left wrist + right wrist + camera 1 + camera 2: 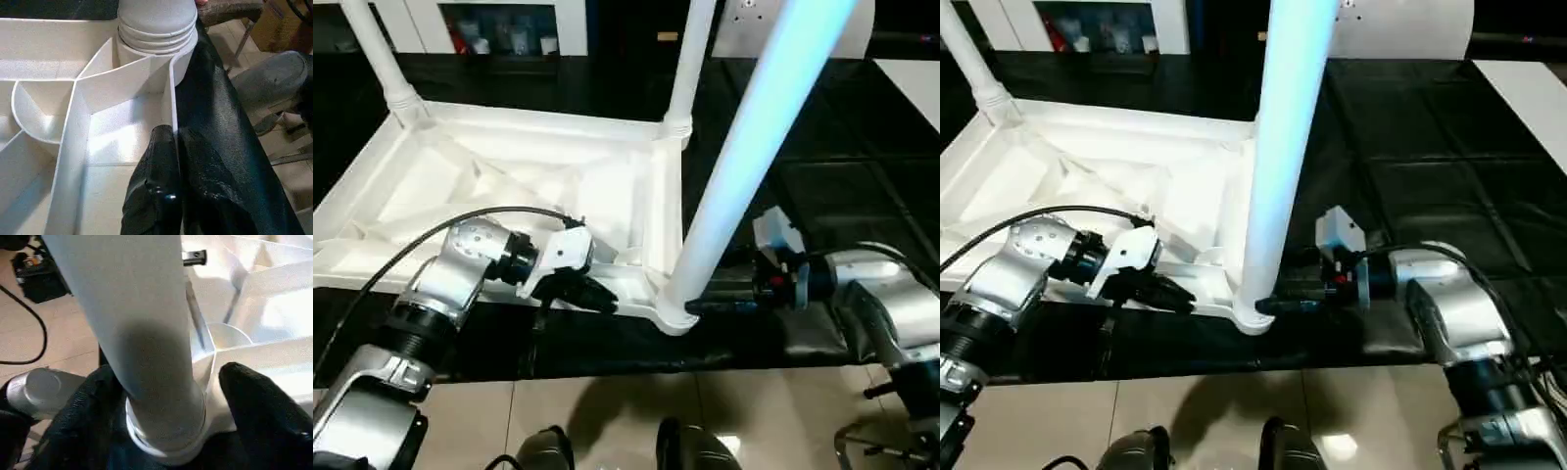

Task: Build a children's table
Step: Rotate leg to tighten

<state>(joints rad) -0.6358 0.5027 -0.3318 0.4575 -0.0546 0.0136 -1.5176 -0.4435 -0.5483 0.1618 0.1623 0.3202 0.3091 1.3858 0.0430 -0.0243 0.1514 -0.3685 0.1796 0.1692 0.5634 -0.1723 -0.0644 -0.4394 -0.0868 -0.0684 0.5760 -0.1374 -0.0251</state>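
The white table top lies upside down on a black mat, ribbed underside up. Three white legs stand in its corner sockets: far left, far right and the near-right leg. My left gripper is shut on the top's thin near rim, one finger on each side of the wall. My right gripper is open and straddles the base of the near-right leg. One finger lies against its collar; the other finger stands a little apart from it.
The black mat reaches to the right of the top. Tiled floor and my feet lie below its near edge. A white cabinet stands behind. A cable and a black box lie on the floor.
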